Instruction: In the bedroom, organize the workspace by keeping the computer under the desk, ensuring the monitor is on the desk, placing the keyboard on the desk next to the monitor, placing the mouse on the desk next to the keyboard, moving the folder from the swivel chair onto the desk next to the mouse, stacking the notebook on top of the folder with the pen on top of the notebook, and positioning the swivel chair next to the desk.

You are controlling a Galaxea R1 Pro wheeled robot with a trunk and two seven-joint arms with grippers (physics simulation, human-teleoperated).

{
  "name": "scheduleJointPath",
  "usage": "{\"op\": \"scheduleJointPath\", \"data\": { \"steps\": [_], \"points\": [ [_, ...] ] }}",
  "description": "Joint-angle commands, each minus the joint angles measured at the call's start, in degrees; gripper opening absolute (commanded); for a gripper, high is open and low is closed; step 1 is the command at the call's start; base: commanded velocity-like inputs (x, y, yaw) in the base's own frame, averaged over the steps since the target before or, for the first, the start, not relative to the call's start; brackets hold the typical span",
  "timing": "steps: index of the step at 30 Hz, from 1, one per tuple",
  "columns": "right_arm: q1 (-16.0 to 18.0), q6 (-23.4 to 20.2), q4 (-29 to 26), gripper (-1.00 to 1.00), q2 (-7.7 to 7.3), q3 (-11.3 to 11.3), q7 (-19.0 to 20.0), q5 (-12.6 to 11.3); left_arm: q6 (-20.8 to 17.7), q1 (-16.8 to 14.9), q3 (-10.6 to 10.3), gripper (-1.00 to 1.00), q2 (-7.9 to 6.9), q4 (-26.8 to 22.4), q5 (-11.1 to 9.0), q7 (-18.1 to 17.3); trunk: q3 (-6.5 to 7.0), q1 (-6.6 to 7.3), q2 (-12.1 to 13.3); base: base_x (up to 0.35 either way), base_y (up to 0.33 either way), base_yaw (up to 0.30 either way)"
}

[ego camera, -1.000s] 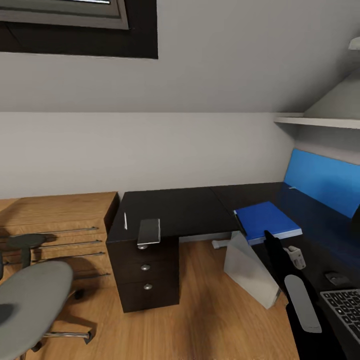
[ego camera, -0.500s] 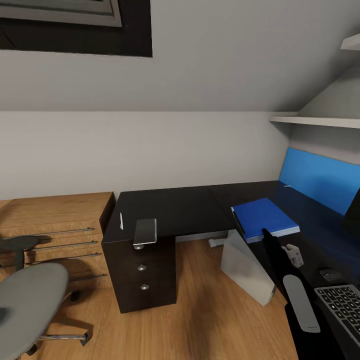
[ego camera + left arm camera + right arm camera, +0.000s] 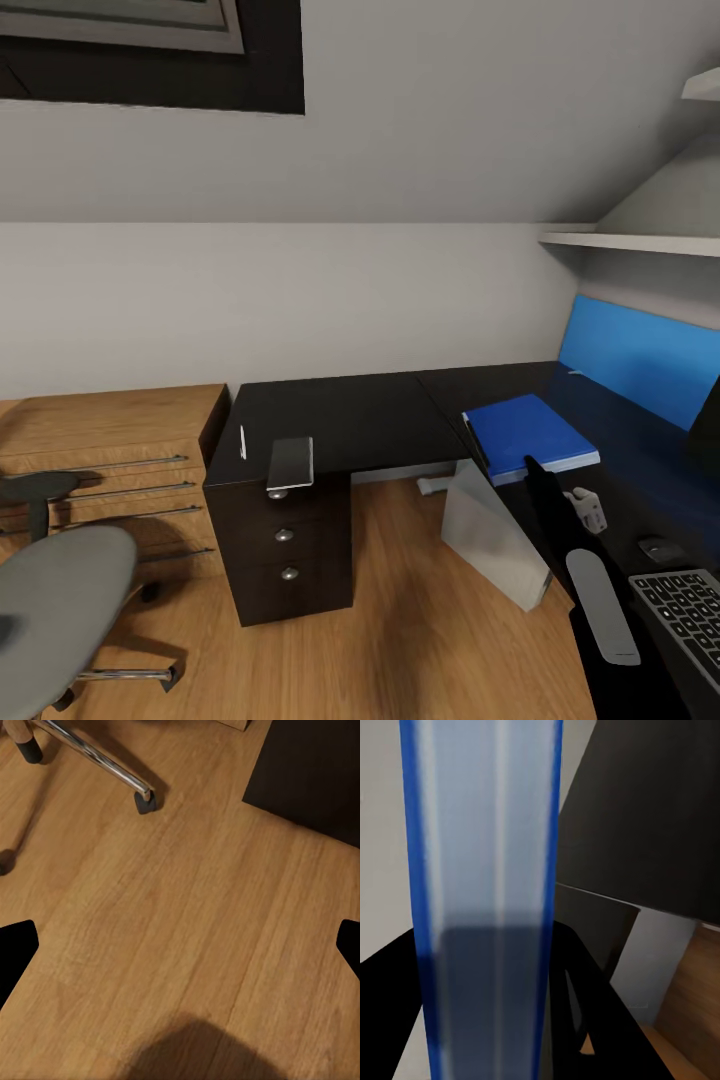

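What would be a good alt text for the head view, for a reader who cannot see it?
A blue folder is held by the right gripper over a black L-shaped desk, with the notebook and pen near its drawer end. A grey swivel chair stands on the wooden floor.

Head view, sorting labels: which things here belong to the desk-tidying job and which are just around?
Job:
- long black L-shaped desk
- bright blue flat folder
- small grey notebook
- thin white pen
- boxy grey-white computer tower
- dark keyboard
- small black mouse
- grey padded swivel chair

Around:
- light wooden drawer cabinet
- blue wall panel
- white wall shelf
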State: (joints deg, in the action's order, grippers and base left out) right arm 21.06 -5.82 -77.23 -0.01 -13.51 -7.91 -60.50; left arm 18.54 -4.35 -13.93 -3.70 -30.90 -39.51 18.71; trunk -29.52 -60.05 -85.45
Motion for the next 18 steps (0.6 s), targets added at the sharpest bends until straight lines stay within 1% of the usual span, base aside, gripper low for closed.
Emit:
{"op": "scheduleJointPath", "data": {
  "steps": [1,2,3,9,14,18],
  "points": [
    [0.0,-0.3,-0.1,-1.0,-0.03,0.0,-0.1,-0.4,0.3,0.0,-0.5,1.0,-0.08,0.0,-0.4,0.4,-0.06,0.0,0.0,0.0,0.0,0.0],
    [0.0,-0.2,-0.2,-1.0,-0.05,0.0,0.6,-0.3,0.3,0.0,-0.5,1.0,-0.08,0.0,-0.4,0.4,-0.06,0.0,0.0,0.0,0.0,0.0],
    [0.0,-0.2,-0.2,-1.0,-0.07,0.0,2.1,-0.1,0.3,0.0,-0.5,1.0,-0.08,0.0,-0.4,0.4,-0.06,0.0,0.0,0.0,0.0,0.0],
    [0.0,-0.3,-0.1,-1.0,0.06,-0.1,5.7,-0.1,0.3,0.0,-0.5,1.0,-0.07,0.0,-0.4,0.4,-0.06,0.0,0.0,0.0,0.0,0.0],
    [0.0,-0.1,0.0,-1.0,0.17,-0.3,7.1,-0.3,0.3,0.0,-0.5,1.0,-0.08,0.0,-0.4,0.4,-0.06,0.0,0.0,0.0,0.0,0.0],
    [0.0,0.0,0.0,-1.0,0.27,-0.2,7.2,-0.3,0.4,0.0,-0.5,1.0,-0.08,0.0,-0.3,0.2,-0.08,0.0,0.0,0.0,0.0,0.0]
  ]
}}
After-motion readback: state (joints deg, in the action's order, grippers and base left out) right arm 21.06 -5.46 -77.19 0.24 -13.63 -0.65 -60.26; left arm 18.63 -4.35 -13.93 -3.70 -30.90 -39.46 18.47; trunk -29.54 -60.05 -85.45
